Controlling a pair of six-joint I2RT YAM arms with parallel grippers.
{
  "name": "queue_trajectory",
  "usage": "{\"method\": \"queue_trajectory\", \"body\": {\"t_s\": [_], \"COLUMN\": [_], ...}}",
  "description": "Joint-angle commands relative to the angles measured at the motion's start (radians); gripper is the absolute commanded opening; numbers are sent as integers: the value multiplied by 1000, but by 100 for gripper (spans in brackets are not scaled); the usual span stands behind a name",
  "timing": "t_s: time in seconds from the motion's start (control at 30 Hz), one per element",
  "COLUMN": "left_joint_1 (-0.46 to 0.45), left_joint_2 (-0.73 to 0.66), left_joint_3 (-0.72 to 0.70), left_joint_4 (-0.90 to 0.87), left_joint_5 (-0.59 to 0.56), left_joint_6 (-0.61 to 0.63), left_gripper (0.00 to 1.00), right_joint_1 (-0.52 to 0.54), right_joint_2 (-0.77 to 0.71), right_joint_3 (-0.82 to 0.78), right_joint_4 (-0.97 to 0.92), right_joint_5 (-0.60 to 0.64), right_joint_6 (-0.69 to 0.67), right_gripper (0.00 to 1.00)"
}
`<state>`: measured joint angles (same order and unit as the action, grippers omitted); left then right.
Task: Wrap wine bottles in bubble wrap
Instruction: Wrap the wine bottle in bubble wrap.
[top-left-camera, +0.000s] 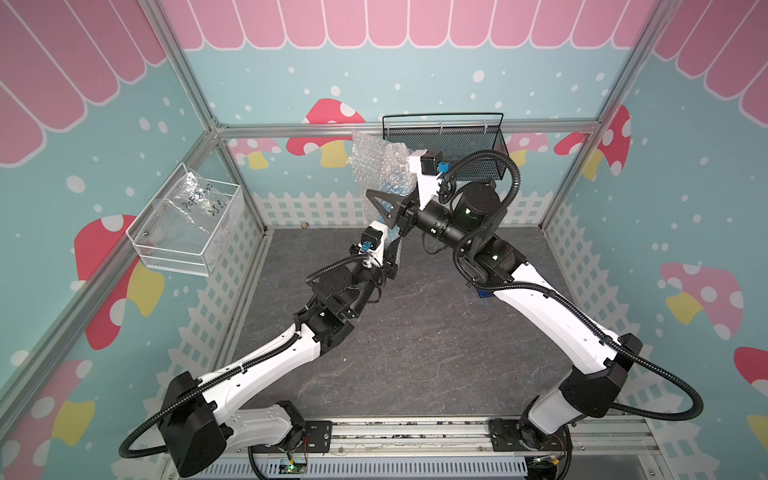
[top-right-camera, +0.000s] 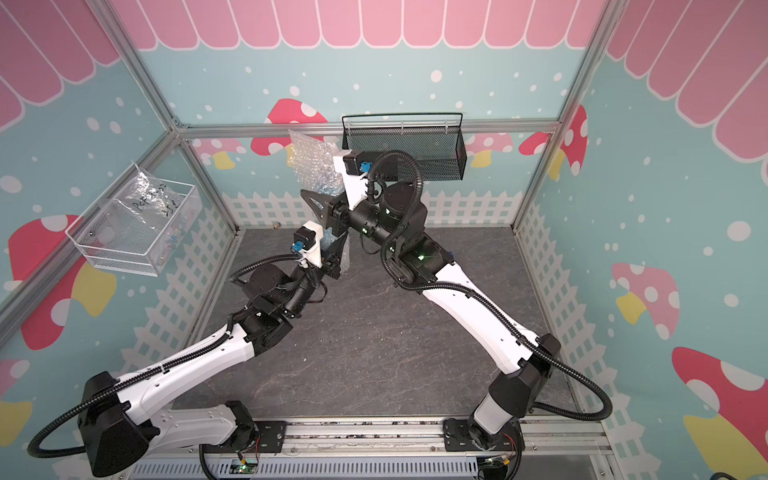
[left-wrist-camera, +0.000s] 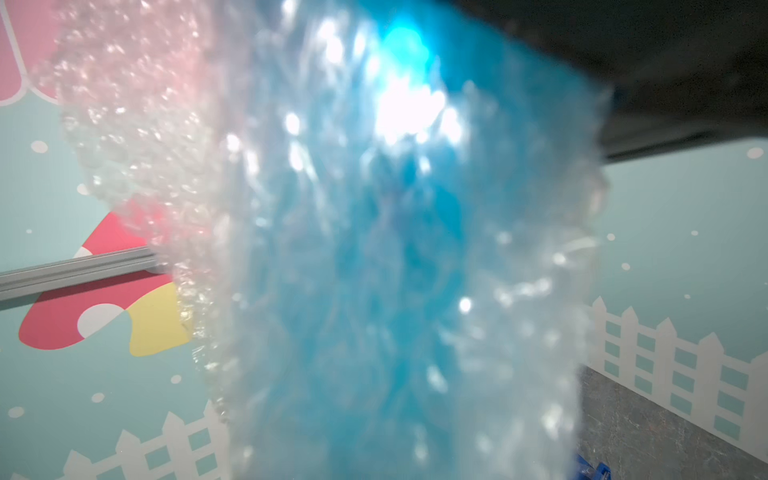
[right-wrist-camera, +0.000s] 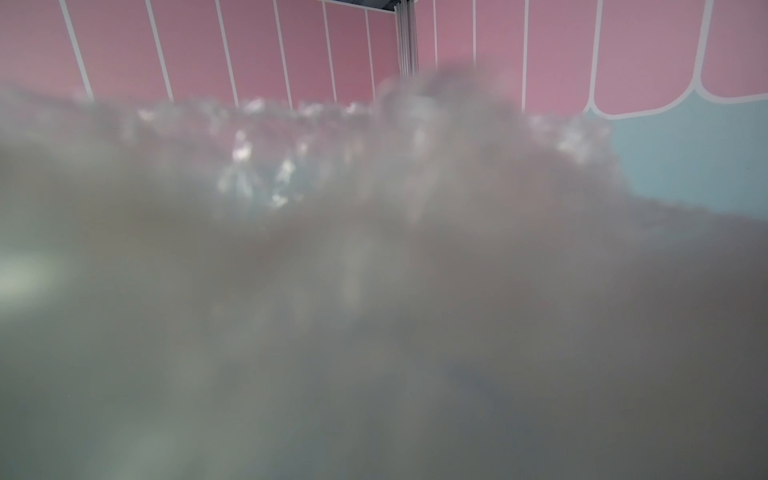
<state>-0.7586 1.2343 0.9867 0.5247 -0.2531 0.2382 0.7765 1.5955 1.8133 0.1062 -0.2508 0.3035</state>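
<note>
Bubbly clear plastic, the bubble wrap (top-left-camera: 374, 162), goes around the wine bottle (top-left-camera: 391, 192), so the wrapping looks mostly done. The bundle hangs in the air above the table (top-left-camera: 415, 340). The right gripper (top-left-camera: 390, 204) squeezes its middle. The left gripper (top-left-camera: 392, 254) is pinched tight on the wrap's bottom end. Blue drink glows through the bubbles. The top flap sticks out loose and probably needs tucking in.

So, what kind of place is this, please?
Probably a robot test booth with playful decoration: an aluminium frame, mushroom-printed walls, and a left arm and right arm bolted to a front rail.
</note>
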Motion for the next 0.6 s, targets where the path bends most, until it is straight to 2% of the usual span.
{"method": "queue_trajectory", "body": {"t_s": [0.0, 0.07, 0.13, 0.2, 0.3, 0.4, 0.57], "left_joint_1": [1, 10, 37, 82, 152, 169, 176], "left_joint_2": [-19, -45, -68, -86, -103, -114, -71], "left_joint_3": [55, 50, 61, 71, 96, 116, 240], "left_joint_4": [-38, -59, -108, -141, -159, -171, -328], "left_joint_5": [132, 212, 340, 514, 792, 976, 1241], "left_joint_6": [41, 25, -16, -76, -168, -193, -229], "left_gripper": [25, 25, 23, 24, 23, 23, 22], "right_joint_1": [17, 2, -17, -39, -81, -111, -145], "right_joint_2": [-2, -5, -12, -27, -44, -41, -3], "right_joint_3": [23, 17, 3, -17, -43, -44, -26], "right_joint_4": [8, 3, 9, 9, 18, 30, 117], "right_joint_5": [-143, -224, -318, -394, -498, -598, -762], "right_joint_6": [-19, -44, -77, -109, -114, -95, 2], "right_gripper": [54, 66, 78, 82, 86, 86, 87]}}
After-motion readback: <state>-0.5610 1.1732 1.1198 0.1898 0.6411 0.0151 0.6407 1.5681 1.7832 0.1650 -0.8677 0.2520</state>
